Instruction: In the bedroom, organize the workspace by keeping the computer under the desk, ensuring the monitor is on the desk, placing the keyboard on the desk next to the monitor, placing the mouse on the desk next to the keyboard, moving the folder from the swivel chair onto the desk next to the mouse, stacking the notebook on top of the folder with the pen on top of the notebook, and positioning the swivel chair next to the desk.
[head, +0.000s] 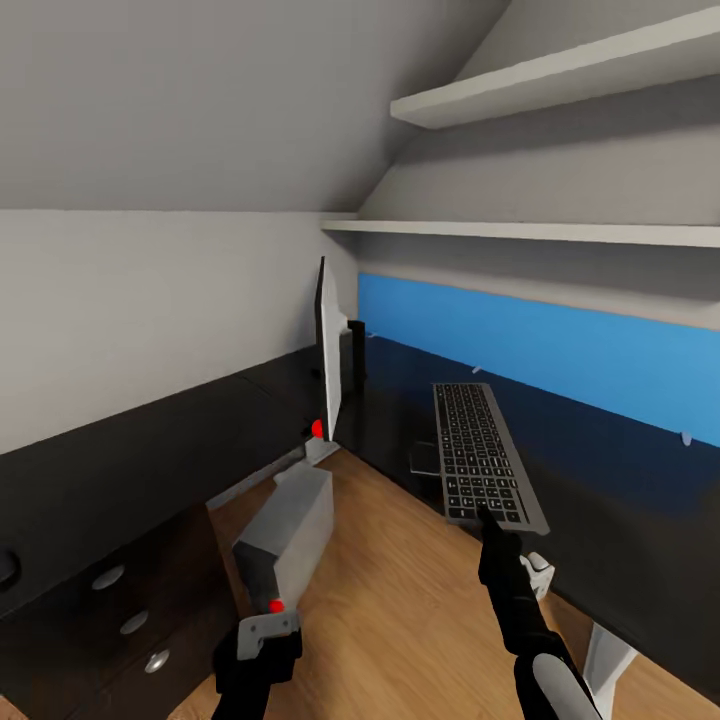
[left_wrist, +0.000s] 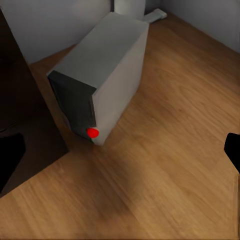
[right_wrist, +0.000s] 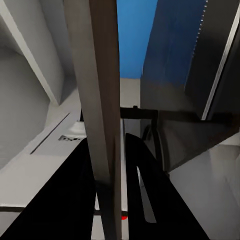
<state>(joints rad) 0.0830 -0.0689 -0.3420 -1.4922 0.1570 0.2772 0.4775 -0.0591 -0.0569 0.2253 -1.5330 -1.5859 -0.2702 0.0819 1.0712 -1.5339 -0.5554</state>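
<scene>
Keyboard (head: 481, 452) is held at its near end by the right tool (head: 487, 516), closed on its edge; in the right wrist view the dark fingers (right_wrist: 142, 195) are seen either side of the grey slab (right_wrist: 97, 100). It is carried above the glossy black surface (head: 620, 480), apparently just clear of it, though contact cannot be judged. Monitor (head: 328, 350) is seen edge-on at the surface's corner, left of the keyboard. Computer (head: 288, 528) stands on the wooden floor (head: 400, 600) beside the black drawers (head: 110, 610). Left tool (head: 268, 630) hovers near the tower's dark front (left_wrist: 75, 105), spread wide and empty. Shelves (head: 560, 75) and a blue wall band (head: 560, 350) are noted behind.
</scene>
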